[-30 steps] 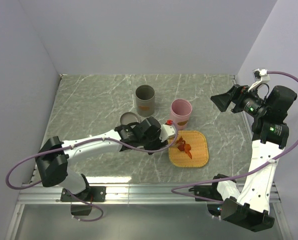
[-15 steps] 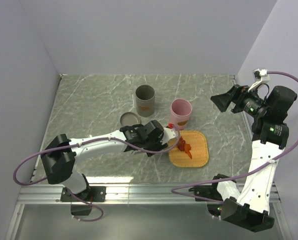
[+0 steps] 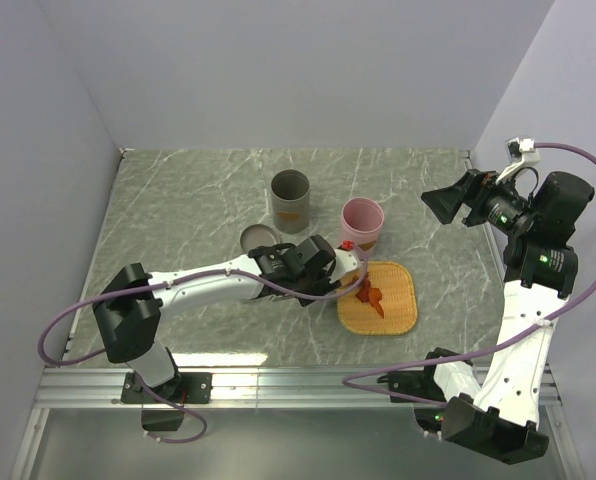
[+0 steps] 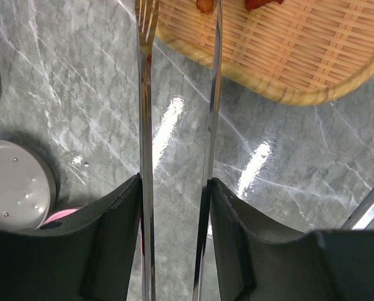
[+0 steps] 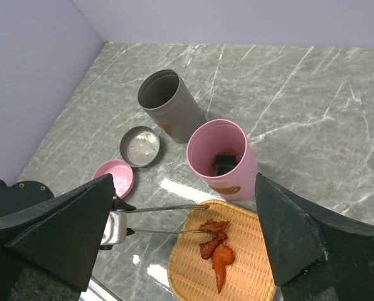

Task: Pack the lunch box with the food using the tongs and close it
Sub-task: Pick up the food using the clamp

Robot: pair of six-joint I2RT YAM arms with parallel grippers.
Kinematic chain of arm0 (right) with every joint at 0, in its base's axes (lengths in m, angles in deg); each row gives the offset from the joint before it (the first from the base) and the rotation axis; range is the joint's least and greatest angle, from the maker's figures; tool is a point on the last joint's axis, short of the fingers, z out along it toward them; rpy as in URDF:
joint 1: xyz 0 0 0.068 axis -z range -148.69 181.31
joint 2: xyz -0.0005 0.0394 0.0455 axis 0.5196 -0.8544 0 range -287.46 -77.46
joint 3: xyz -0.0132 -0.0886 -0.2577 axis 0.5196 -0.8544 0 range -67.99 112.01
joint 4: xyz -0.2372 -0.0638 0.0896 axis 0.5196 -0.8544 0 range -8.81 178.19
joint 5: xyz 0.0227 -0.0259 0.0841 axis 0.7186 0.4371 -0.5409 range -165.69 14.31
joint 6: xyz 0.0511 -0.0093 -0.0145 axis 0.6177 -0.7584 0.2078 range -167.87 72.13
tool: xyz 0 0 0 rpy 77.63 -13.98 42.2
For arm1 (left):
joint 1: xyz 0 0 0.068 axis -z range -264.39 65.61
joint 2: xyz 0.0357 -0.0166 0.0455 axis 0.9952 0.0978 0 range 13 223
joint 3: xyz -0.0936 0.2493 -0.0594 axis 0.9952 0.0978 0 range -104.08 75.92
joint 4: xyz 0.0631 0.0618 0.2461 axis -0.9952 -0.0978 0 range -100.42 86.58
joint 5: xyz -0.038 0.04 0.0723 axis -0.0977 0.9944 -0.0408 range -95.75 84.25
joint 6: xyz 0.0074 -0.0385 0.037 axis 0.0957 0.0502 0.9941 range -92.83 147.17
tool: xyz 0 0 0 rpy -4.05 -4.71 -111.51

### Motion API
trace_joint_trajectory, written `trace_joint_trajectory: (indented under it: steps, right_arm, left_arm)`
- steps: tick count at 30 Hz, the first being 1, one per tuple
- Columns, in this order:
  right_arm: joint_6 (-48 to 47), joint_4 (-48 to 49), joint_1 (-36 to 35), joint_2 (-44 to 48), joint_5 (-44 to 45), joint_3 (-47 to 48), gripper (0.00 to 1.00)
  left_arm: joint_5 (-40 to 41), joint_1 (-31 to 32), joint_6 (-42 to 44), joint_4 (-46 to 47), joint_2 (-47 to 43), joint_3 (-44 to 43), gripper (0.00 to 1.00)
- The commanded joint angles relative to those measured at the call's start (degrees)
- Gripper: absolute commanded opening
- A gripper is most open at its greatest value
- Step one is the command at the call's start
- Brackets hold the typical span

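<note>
My left gripper (image 3: 330, 270) (image 4: 174, 188) is shut on the tongs (image 4: 144, 125) (image 5: 168, 219), one finger pressed against the outside of each silver arm. The arms stand apart. In the right wrist view one tip lies over the far-left rim of the orange woven tray (image 3: 398, 312) and the other touches the uppermost of the orange-red food pieces (image 5: 217, 251) (image 3: 370, 294). Just behind the tray stands the open pink lunch box cylinder (image 5: 221, 157) (image 3: 362, 222), with a dark piece (image 5: 224, 162) inside. My right gripper (image 3: 446, 205) (image 5: 184, 182) hangs open and high at the right, holding nothing.
An open grey cylinder (image 3: 290, 200) (image 5: 168, 103) stands left of the pink one. A grey lid (image 5: 140, 145) (image 4: 14, 185) and a pink lid (image 5: 115, 177) lie on the marble table beside my left gripper. Walls close in the left, back and right sides.
My left arm has carried the tongs a little to the right, so their tips now reach the tray's edge and the food. The right arm has not moved.
</note>
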Motion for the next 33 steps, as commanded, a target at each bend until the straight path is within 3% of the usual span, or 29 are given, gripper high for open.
trace_joint_trajectory:
  steps: [1, 22, 33]
  right_arm:
    - [-0.35, 1.27, 0.37, 0.73, 0.15, 1.16, 1.00]
    - [-0.96, 0.65, 0.46, 0.64, 0.59, 1.60, 1.00]
    - [-0.79, 0.65, 0.37, 0.91, 0.68, 1.42, 1.00]
  left_arm:
    - [0.73, 0.42, -0.62, -0.73, 0.48, -2.92, 0.50]
    - [0.90, 2.53, 0.26, -2.32, 4.70, -5.82, 0.44]
    - [0.73, 2.36, 0.44, -1.88, 0.75, -5.91, 0.37]
